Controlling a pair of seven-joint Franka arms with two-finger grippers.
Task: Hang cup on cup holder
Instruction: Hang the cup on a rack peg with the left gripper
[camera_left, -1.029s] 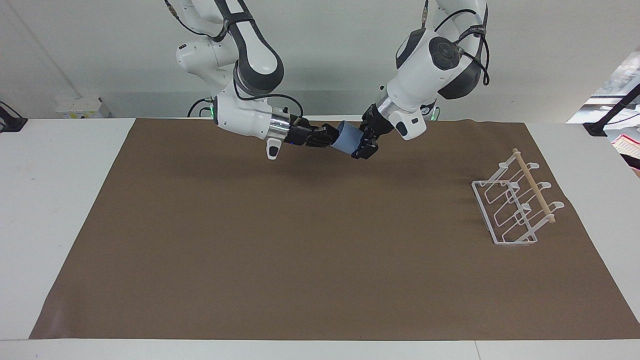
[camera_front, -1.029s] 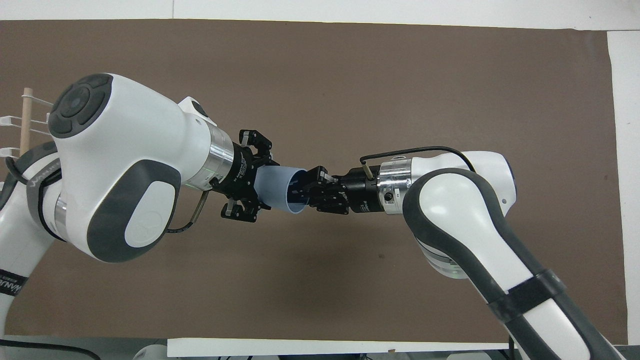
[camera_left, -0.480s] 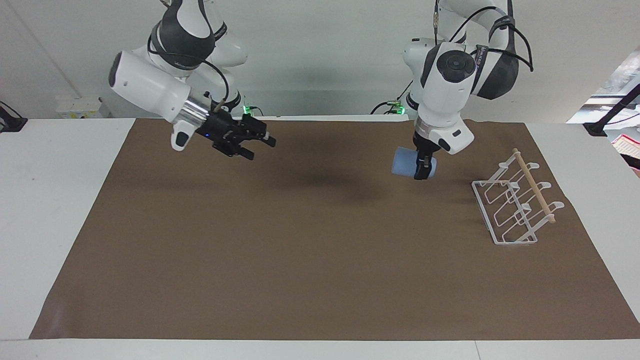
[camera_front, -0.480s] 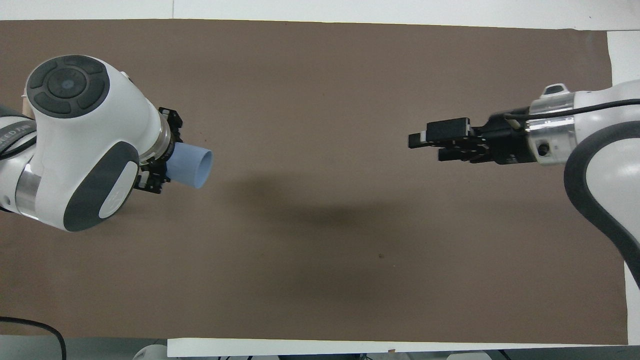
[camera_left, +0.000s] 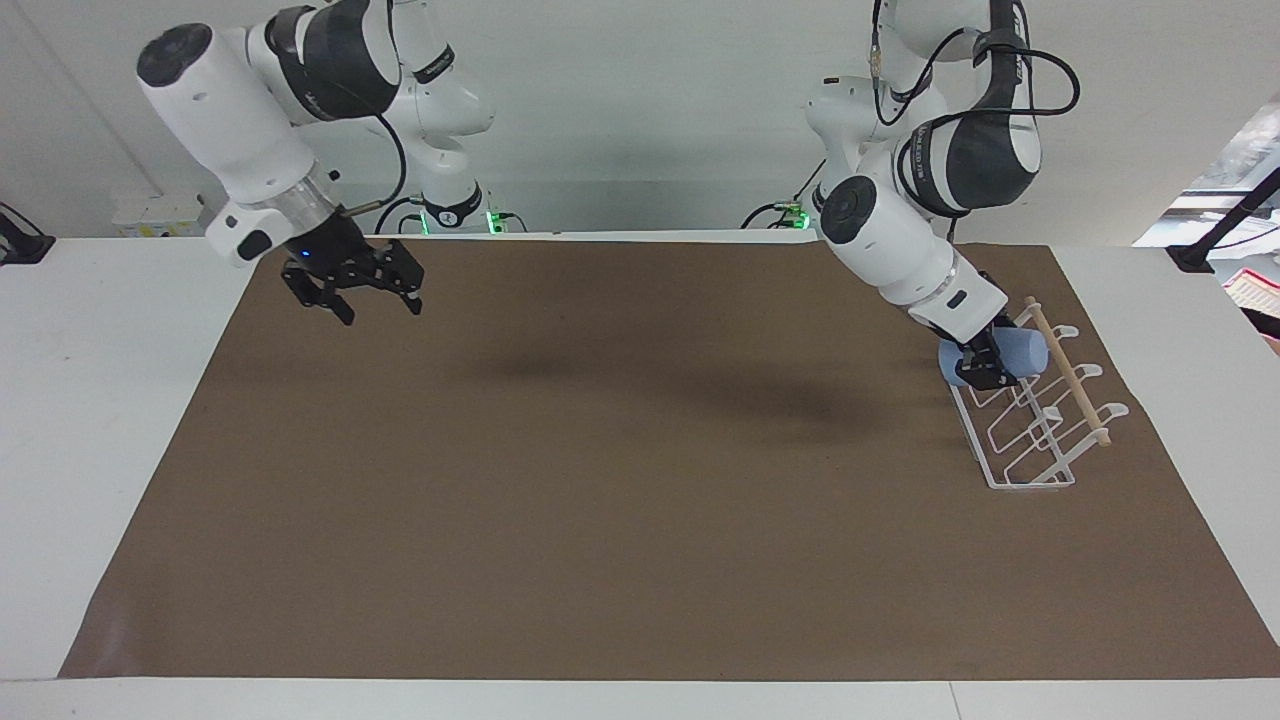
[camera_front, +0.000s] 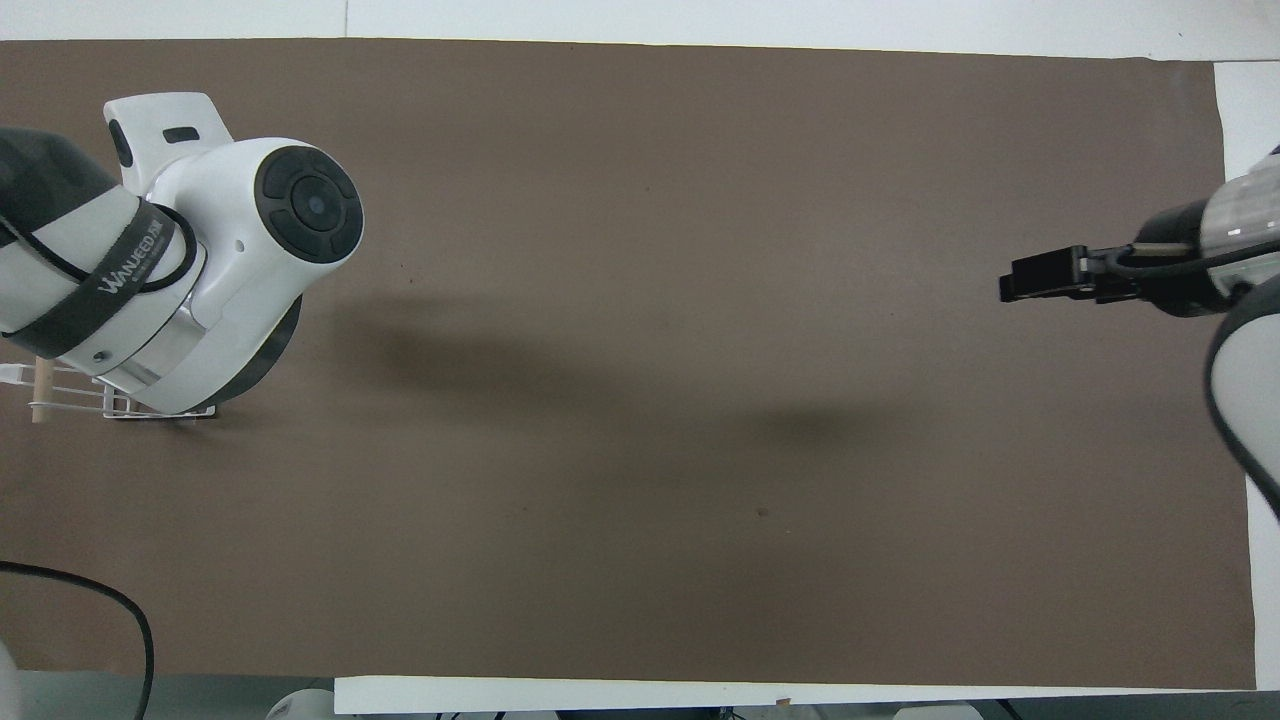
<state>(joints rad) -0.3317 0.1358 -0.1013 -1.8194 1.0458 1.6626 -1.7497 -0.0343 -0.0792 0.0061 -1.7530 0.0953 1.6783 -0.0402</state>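
Here, counted across the facing view from one side to the other: two arms, two grippers, one cup, one cup holder, one brown mat (camera_left: 640, 470) on one white table (camera_left: 110, 400).

First, at the right arm's end, the right gripper (camera_left: 352, 290), hanging in the air over the mat's edge nearest the robots, fingers spread apart, nothing between them. Still moving away there, well apart from the cup and the rack. In the overhead view, the same gripper (camera_front: 1040, 275) poking in sideways above the mat.

Then a long bare stretch of mat, crossed only by soft shadows.

Next, at the left arm's end, the left gripper (camera_left: 985, 365), tilted downward, fingers closed around the cup (camera_left: 1015, 352), over the part of the cup holder (camera_left: 1030, 420) nearest the robots. Hidden under the arm's own joint in the overhead view, so no reading of the grip from there.

Cup: small, light blue, plain and matte, no handle, lying on its side in the grip, one end pointing toward the wooden dowel (camera_left: 1070, 372). Touching the rack's wire or just clear of it: cannot tell.

Cup holder: white wire, rectangular base flat on the mat, several looped arms rising to the dowel, just beneath the left gripper. Only a corner (camera_front: 60, 395) showing overhead.
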